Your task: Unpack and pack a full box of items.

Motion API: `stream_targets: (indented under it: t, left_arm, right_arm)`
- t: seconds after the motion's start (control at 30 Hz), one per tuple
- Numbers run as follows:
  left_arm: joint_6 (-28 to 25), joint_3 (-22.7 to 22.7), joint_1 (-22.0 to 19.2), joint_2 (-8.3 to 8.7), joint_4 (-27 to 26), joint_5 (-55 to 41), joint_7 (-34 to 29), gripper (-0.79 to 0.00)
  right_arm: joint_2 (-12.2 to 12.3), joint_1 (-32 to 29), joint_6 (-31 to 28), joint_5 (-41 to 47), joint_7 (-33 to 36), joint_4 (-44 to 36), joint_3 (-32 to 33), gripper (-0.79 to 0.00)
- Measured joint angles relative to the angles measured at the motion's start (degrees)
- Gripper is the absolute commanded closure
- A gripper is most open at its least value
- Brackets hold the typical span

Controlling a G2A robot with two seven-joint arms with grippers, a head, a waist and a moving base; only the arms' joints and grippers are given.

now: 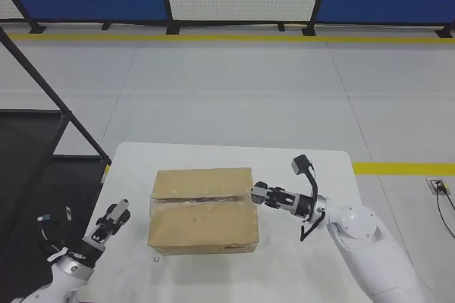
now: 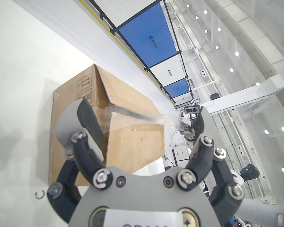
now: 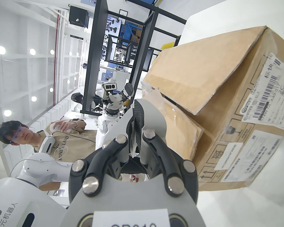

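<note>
A brown cardboard box (image 1: pixel 203 210) lies in the middle of the white table (image 1: pixel 303 265), its top flaps closed along a centre seam. A strip of clear tape (image 2: pixel 137 115) is peeled up from that seam toward the box's right end. My right gripper (image 1: pixel 255 193) sits at that end, shut on the loose tape (image 3: pixel 153 95); in its own view the gripper (image 3: pixel 136 111) pinches the film just off the labelled side of the box (image 3: pixel 203 83). My left gripper (image 1: pixel 120 208) hovers left of the box, open and holding nothing; in its own view the gripper (image 2: pixel 144 121) frames the box (image 2: pixel 132 140).
A small metal ring (image 1: pixel 158 260) lies on the table near the box's front left corner. A black frame rack (image 1: pixel 30 98) stands beside the table on the left. Bare tabletop stretches in front of the box and to its right.
</note>
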Motion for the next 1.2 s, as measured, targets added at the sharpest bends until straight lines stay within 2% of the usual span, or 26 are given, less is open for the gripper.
stream_targets:
  t: [0.2,0.37,0.53,0.97,1.0,1.07,1.1,1.17,1.2]
  left_arm:
    - [1.6,3.8,-4.0,0.05,1.9,-2.5,-0.2,-0.785]
    - [4.3,7.3,-9.8,0.09,7.2,-3.2,0.2,-0.785]
    - [5.9,10.8,-14.0,0.07,11.8,-3.0,-0.3,-0.785]
    - [6.1,14.0,-16.6,0.40,15.7,-2.8,-1.0,-0.785]
    - [6.1,14.1,-16.6,0.43,15.8,-2.8,-0.9,-0.785]
    - [5.9,14.3,-16.4,0.50,15.7,-2.9,-0.9,-0.785]
    - [5.8,14.3,-16.3,0.54,15.6,-2.9,-0.9,-0.785]
    - [5.7,14.3,-16.1,0.63,15.4,-3.0,-1.0,-0.785]
    - [5.6,14.3,-16.0,0.68,15.3,-3.1,-1.0,-0.785]
  right_arm:
    - [-0.2,0.7,1.6,1.1,-0.1,1.9,-0.6,0.000]
    - [-0.3,0.9,1.9,1.4,0.2,2.5,-0.8,0.000]
    - [-0.3,0.8,2.2,1.6,0.4,2.7,-0.7,0.000]
    - [-0.2,1.2,3.2,1.7,1.5,3.3,-0.3,0.000]
    - [-0.1,1.3,3.3,1.7,1.6,3.3,-0.2,-0.049]
    - [-0.1,1.5,3.6,1.8,1.7,3.4,-0.2,-0.228]
    - [-0.1,1.5,3.7,1.8,1.7,3.4,-0.2,-0.259]
    - [-0.1,1.6,3.9,1.8,1.7,3.5,-0.2,-0.209]
    - [-0.1,1.7,3.9,1.8,1.7,3.5,-0.2,-0.228]
